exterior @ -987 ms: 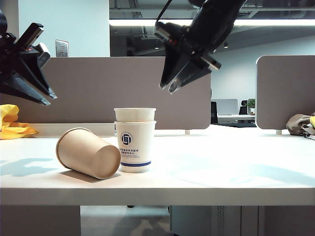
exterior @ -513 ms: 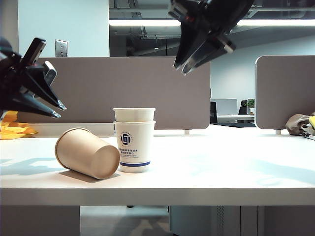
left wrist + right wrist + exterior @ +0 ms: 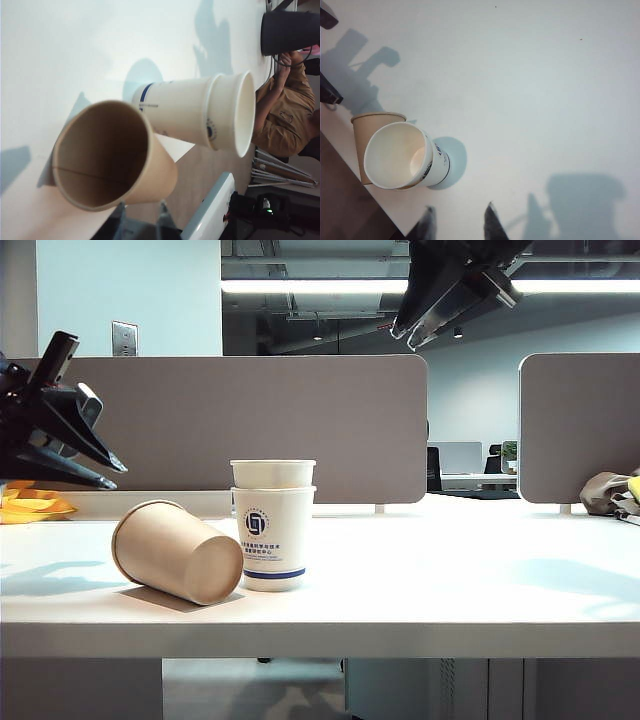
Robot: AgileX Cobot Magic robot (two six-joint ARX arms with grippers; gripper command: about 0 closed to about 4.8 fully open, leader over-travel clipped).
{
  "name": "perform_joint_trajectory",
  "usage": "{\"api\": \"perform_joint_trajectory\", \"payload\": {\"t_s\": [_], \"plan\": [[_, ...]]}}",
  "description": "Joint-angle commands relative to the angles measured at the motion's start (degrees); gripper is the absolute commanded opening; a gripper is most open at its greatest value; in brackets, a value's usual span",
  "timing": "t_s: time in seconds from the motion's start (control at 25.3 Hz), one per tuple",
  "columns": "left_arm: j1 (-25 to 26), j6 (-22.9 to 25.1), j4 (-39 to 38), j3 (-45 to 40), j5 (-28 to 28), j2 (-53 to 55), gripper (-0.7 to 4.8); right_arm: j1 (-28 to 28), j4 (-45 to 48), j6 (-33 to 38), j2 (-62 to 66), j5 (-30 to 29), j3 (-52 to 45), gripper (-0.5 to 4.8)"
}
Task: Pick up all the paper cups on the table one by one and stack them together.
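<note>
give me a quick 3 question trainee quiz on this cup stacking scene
1. True or false: the brown cup stands upright.
2. How many white cups are nested together?
3. Which hand is nearer the brown cup: A) left hand B) right hand?

Key:
1. False, it lies on its side on the table.
2. Two.
3. A; both hands are open and hold nothing.
</note>
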Motion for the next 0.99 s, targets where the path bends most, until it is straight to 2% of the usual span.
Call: {"api": "perform_joint_trajectory", "payload": {"t_s": [0.04, 0.51, 0.59, 0.63, 0.75, 0.87, 0.99], "plan": [[0.13, 1.29, -1.92, 0.00, 1.07, 0.13, 0.84, 0.13, 0.37, -0.17, -0.44, -0.55, 0.37, 1.27], [0.15, 3.63, -4.55, -0.09, -0.02, 0.22, 0.84, 0.13, 0.17, -0.17, -0.44, -0.66, 0.37, 1.27], [0.07, 1.92, -3.74, -0.07, 1.40, 0.20, 0.84, 0.13, 0.24, -0.20, -0.42, -0.66, 0.37, 1.27], [0.04, 0.37, -2.93, -0.07, 3.82, 0.09, 0.84, 0.13, 0.26, -0.20, -0.42, -0.66, 0.37, 1.27], [0.07, -0.02, -2.08, 0.07, 6.73, -0.98, 0.84, 0.13, 0.24, -0.20, -0.42, -0.66, 0.37, 1.27], [0.07, -0.02, -1.55, 0.07, 6.34, -2.25, 0.84, 0.13, 0.24, -0.17, -0.42, -0.68, 0.37, 1.27], [-0.09, 0.33, -2.40, 0.02, 0.94, -1.99, 0.84, 0.13, -0.09, -0.17, -0.44, -0.70, 0.37, 1.27]]}}
